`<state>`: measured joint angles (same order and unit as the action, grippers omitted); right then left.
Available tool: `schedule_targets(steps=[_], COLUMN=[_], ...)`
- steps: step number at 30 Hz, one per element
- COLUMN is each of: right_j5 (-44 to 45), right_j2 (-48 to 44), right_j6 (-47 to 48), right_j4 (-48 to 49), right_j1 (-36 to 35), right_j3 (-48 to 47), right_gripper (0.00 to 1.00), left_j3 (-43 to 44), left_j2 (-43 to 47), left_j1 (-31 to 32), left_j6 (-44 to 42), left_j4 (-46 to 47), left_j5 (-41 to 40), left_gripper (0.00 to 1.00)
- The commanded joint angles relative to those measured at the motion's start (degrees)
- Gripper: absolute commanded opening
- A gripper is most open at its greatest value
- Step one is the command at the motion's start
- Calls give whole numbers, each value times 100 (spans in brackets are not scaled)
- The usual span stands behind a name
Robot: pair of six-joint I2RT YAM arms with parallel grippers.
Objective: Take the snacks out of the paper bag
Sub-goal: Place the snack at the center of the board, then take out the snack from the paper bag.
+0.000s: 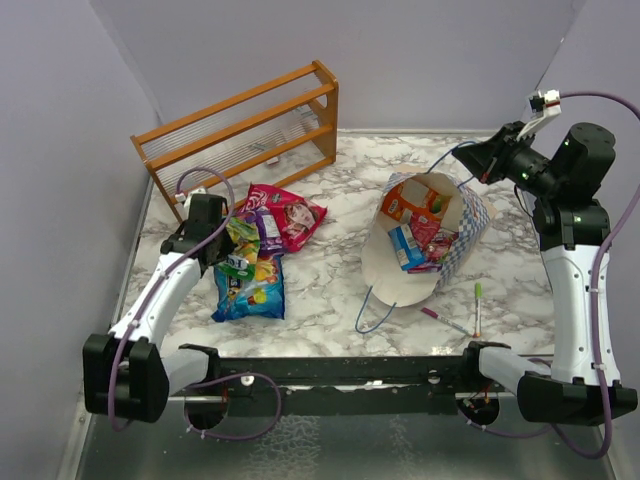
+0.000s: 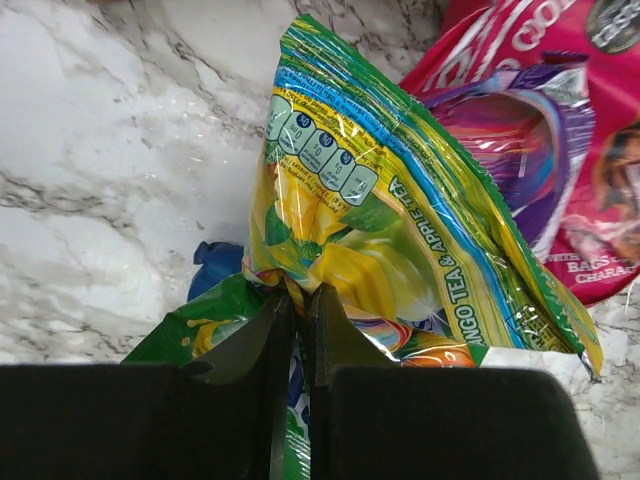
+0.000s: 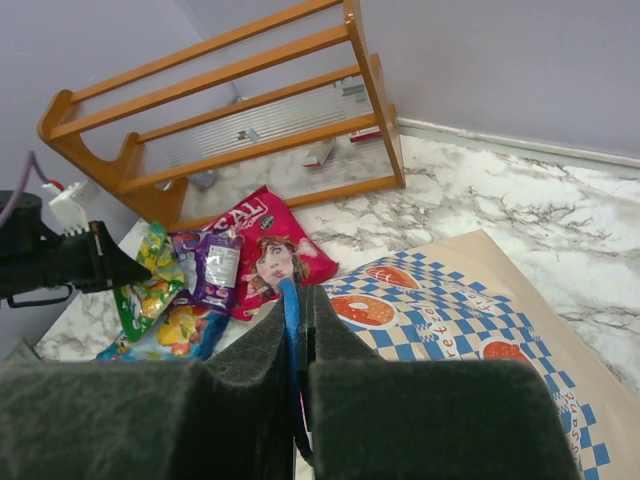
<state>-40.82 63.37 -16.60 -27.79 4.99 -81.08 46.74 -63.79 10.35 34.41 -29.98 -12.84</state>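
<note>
A white marble-patterned surface [image 1: 330,270] with grey veining is shown from above. It is closed in by pale lilac walls [image 1: 60,120] on the left, at the back and on the right. A wooden rack [image 1: 240,130] with slatted shelves is set at the back left, close to the corner. A black rail [image 1: 340,372] is fixed along the near edge, and an arm is mounted at each end of it.

The paper bag [image 1: 392,272], cream with a blue checked band, is tilted right of centre with its open mouth turned up toward the camera. Orange, blue and red snacks [image 1: 420,235] are seen inside it. A blue cord handle [image 3: 290,310] is pinched by the right jaws, which are pressed together on it above the bag's far right rim. The other handle [image 1: 375,315] is left loose on the surface at the near side.

Well apart from the bag, left of centre, a pink packet [image 1: 295,215], a purple packet [image 1: 268,225] and a blue packet [image 1: 250,297] are piled together. Over this pile a green-yellow packet [image 2: 400,230] is gripped by its bunched-up middle by the left jaws, which are nearly closed on the foil.

A green marker pen [image 1: 477,308] and a pink marker pen [image 1: 443,320] are laid near the bag's near right side.
</note>
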Motion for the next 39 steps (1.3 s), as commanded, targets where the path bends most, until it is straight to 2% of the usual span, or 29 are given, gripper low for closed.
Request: schedule_targets(steps=[1, 4, 7, 11, 16, 20, 25, 29, 31, 33, 36, 39], right_j5=[-7, -14, -7, -13, -49, -51, -38, -59, -88, -99, -69, -88], right_j2=[-58, -71, -87, -78, -79, -87, -106, -101, -89, -84, -88, -88], right_j6=[61, 60, 57, 52, 39, 36, 29, 0, -24, -36, -11, -36], right_j4=[-60, -36, -19, -18, 3, 8, 28, 63, 71, 80, 52, 61], right_j1=[27, 28, 28, 28, 28, 28, 28, 28, 28, 28, 28, 24], right_j3=[-205, -158, -120, -110, -111, -112, -69, -57, -66, -74, -97, -79], right_gripper=[1, 1, 1, 1, 1, 1, 1, 1, 1, 1, 1, 1], left_j3=[-75, -159, -390, -466, -198, 258, 679, 459, 188, -40, -130, -71], left_j2=[-501, -554, -327, 53, 668, 1144, 1382, 1404, 1479, 1598, 1632, 1291], left_j1=[-246, -261, -261, -261, -268, -266, -261, -206, 34, 688, 2004, 3195], left_j6=[-26, -53, 33, 100, 47, -154, -92, 397, 822, 1187, 1567, 1798], left_j4=[443, 562, 746, 508, 34, -177, -196, 261, 648, 998, 1283, 1571], left_j5=[1027, 1301, 1446, 1256, 933, 1083, 1864, 2868, 3111, 2894, 1866, 1148], left_gripper=[0, 9, 31, 57, 70, 73, 73, 72, 69, 68, 67, 64])
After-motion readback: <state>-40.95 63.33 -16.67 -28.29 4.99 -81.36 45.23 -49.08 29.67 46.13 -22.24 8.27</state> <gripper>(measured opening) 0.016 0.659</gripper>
